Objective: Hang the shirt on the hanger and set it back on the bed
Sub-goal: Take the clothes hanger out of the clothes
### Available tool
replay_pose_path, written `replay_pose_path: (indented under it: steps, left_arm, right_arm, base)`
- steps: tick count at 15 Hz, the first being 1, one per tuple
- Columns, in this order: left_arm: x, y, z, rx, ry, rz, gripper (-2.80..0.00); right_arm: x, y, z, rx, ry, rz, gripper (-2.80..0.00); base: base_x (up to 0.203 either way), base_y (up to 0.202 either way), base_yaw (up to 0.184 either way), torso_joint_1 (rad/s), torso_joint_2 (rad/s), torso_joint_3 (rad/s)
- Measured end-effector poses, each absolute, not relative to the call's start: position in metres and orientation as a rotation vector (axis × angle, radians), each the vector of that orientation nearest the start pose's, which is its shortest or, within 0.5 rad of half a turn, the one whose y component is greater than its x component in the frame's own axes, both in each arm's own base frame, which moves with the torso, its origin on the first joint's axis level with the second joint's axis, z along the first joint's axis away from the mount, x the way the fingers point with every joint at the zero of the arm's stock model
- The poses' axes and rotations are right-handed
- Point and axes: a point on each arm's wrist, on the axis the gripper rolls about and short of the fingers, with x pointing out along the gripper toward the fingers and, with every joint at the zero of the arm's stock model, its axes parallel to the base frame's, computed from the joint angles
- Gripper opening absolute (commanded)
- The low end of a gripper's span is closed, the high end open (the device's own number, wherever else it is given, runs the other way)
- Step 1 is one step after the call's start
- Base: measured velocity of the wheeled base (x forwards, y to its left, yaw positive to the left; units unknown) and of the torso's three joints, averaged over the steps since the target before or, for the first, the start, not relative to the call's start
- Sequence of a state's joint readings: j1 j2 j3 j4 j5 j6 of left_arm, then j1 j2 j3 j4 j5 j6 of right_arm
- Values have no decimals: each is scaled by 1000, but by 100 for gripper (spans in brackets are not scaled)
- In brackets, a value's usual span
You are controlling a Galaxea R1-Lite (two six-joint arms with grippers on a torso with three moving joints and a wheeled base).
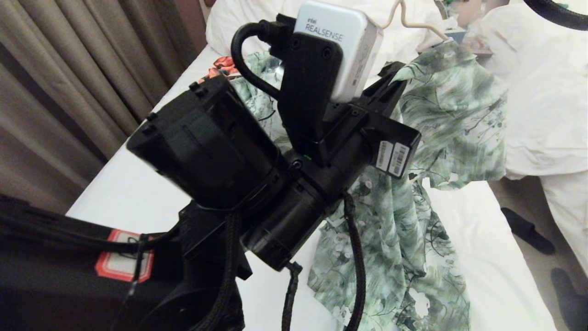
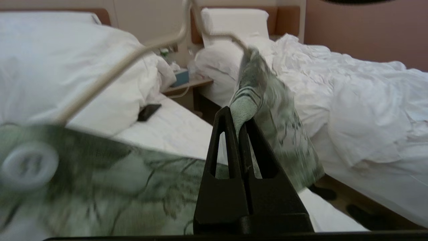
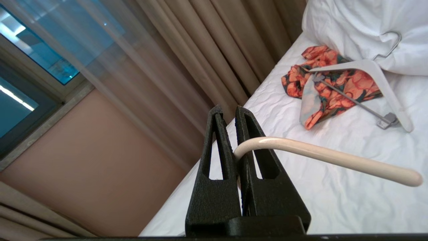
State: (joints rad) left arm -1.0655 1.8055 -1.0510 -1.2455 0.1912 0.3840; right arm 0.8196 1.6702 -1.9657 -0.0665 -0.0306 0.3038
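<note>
The green leafy shirt [image 1: 404, 230] hangs above the bed [image 1: 138, 193], one shoulder on the cream hanger [image 1: 413, 20] and the rest trailing onto the sheet. My left arm fills the middle of the head view. Its gripper [image 1: 390, 78] is shut on a fold of the shirt [image 2: 274, 110] near the collar edge, pinched at the left gripper's tips [image 2: 238, 122]. A white button [image 2: 28, 165] shows close up, and the hanger's wire [image 2: 133, 57] runs bare above the fabric. My right gripper [image 3: 234, 147] is shut on the hanger's curved hook [image 3: 327, 157], held over the bed [image 3: 334, 201].
An orange floral garment [image 3: 334, 87] with a thick white clip hanger [image 3: 378, 70] lies by the pillows. The second bed with a bulky duvet [image 1: 542, 92] stands to the right, dark slippers [image 1: 528, 230] on the floor between. Curtains [image 1: 69, 69] hang on the left. A phone [image 2: 149, 111] lies on the sheet.
</note>
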Motion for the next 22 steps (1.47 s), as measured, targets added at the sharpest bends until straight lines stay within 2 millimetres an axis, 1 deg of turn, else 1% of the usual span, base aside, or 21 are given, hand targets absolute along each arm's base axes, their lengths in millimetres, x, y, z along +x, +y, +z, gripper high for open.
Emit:
replay_pose_path:
  steps: [1, 3, 5, 7, 8, 9, 14, 16, 18, 22]
  left_arm:
    - [164, -290, 272, 57, -544, -767, -280]
    - [153, -288, 268, 54, -514, -765, -280]
    - [146, -292, 267, 54, -495, -768, -280]
    - [143, -295, 267, 70, -473, -783, -280]
    - [142, -296, 269, 66, -478, -784, -204]
    - [142, -296, 270, 67, -479, -783, 0]
    - [139, -299, 270, 85, -487, -790, 0]
    - [132, -302, 269, 107, -463, -798, 0]
    - [130, -304, 267, 115, -453, -809, 0]
    - [131, -316, 265, 112, -457, -818, 0]
  right_arm:
    - [185, 196, 459, 440, -224, 825, -280]
    - [185, 192, 461, 441, -233, 820, -280]
    - [184, 191, 462, 442, -237, 821, -280]
    - [183, 190, 463, 443, -239, 821, -280]
    - [183, 190, 463, 443, -239, 821, -280]
    - [183, 189, 463, 443, -240, 821, -280]
    - [183, 188, 463, 444, -243, 818, -280]
    - [185, 187, 463, 443, -246, 810, -280]
    - [185, 186, 463, 443, -246, 806, -280]
    - [185, 186, 464, 443, -248, 805, -280]
  base:
    - [0, 0, 0, 0, 0, 0]
    - [0, 0, 0, 0, 0, 0]
    - [0, 0, 0, 0, 0, 0]
    - [0, 0, 0, 0, 0, 0]
    - [0, 0, 0, 0, 0, 0]
    - [0, 0, 0, 0, 0, 0]
    - [0, 0, 0, 0, 0, 0]
    - [0, 0, 0, 0, 0, 0]
    - [0, 0, 0, 0, 0, 0]
    - [0, 0, 0, 0, 0, 0]
